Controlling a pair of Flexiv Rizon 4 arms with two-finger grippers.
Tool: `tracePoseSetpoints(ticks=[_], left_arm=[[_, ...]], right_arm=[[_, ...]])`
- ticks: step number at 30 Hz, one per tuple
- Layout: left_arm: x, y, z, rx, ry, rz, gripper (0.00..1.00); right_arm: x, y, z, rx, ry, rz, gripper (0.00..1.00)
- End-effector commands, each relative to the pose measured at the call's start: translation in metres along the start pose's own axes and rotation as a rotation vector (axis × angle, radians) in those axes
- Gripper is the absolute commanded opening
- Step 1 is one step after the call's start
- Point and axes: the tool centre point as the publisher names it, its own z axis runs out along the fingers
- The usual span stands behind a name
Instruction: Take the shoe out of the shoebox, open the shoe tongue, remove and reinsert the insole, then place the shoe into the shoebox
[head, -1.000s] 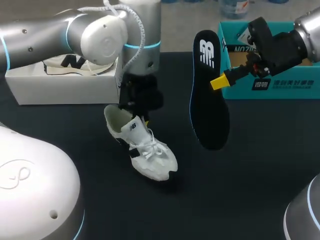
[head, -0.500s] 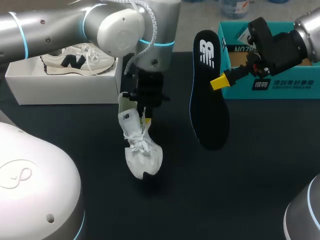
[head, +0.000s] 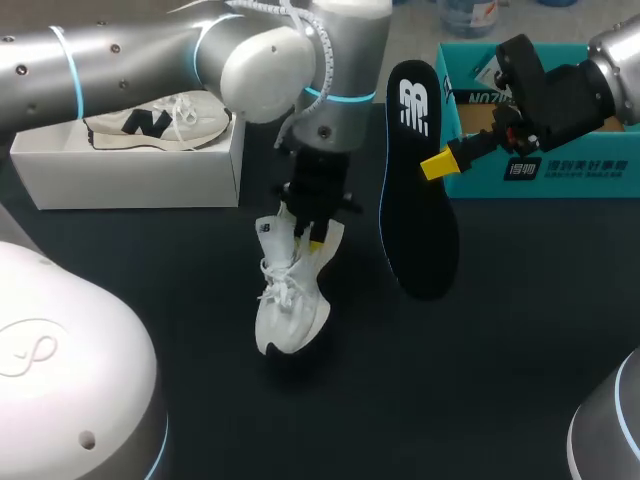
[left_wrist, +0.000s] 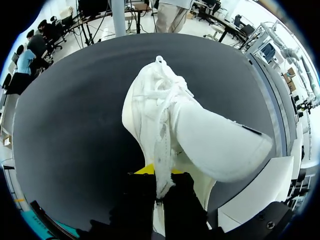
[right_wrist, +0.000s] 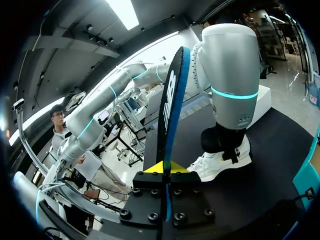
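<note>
Your left arm stood steeply over the table (head: 480, 380); left gripper (head: 313, 235) clamped the white shoe (head: 288, 305) by its upper edge, sole downward. Right gripper (head: 440, 163) pinched the black insole (head: 420, 220) upright alongside.

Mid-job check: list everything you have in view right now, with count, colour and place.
white shoe: one, white, mid-table, held sole-down by the left tool, toe toward the front
black insole: one, black with a blue edge, upright in the air right of the white shoe
white shoebox: one, white, rear left of the table
second shoe: one, white with a dark logo, inside the white shoebox
teal box: one, teal, rear right
table: one, black
left tool: one, yellow-tipped, shut on the white shoe's heel end
right tool: one, yellow-tipped, shut on the black insole
</note>
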Motion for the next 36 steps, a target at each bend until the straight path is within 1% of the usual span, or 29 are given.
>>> tracePoseSetpoints(ticks=[1,4,9,16,19,23,24,25,26,27,32,36], left_arm=[[-0.003,-0.003,0.002,-0.01,-0.01,-0.005,0.0],[-0.011,-0.002,0.004,-0.015,-0.013,-0.009,0.0],[-0.027,0.001,0.012,-0.014,0.013,0.002,0.0],[-0.044,0.005,0.029,-0.004,0.017,-0.002,0.0],[-0.048,0.004,0.033,0.007,0.001,-0.008,0.0],[-0.048,0.002,0.033,0.015,-0.047,-0.034,0.0],[-0.047,0.002,0.032,0.019,-0.054,-0.038,0.13],[-0.047,0.002,0.032,0.023,-0.059,-0.04,0.46],[-0.047,0.003,0.032,0.028,-0.063,-0.041,0.95],[-0.047,0.003,0.03,0.034,-0.071,-0.041,1.0],[-0.04,0.0,0.016,0.025,-0.117,-0.042,1.0],[-0.037,-0.001,-0.008,0.015,-0.173,-0.02,1.0]], right_arm=[[-0.001,0.001,0.002,0.003,0.0,0.001,0.0],[-0.001,0.001,0.002,0.003,0.0,0.001,0.0],[-0.001,0.001,0.002,0.003,0.0,0.001,0.0],[-0.001,0.001,0.002,0.003,0.0,0.001,0.0],[-0.001,0.001,0.002,0.003,0.0,0.001,0.0],[-0.001,0.001,0.002,0.003,0.0,0.001,0.0],[-0.001,0.001,0.002,0.003,0.0,0.001,0.0],[-0.001,0.001,0.002,0.003,0.0,0.001,0.0],[-0.001,0.001,0.002,0.003,0.0,0.001,0.0],[-0.001,0.001,0.002,0.003,0.0,0.001,0.0],[-0.001,0.001,0.002,0.003,0.0,0.001,0.0],[-0.001,0.001,0.002,0.003,0.0,0.001,0.0]])
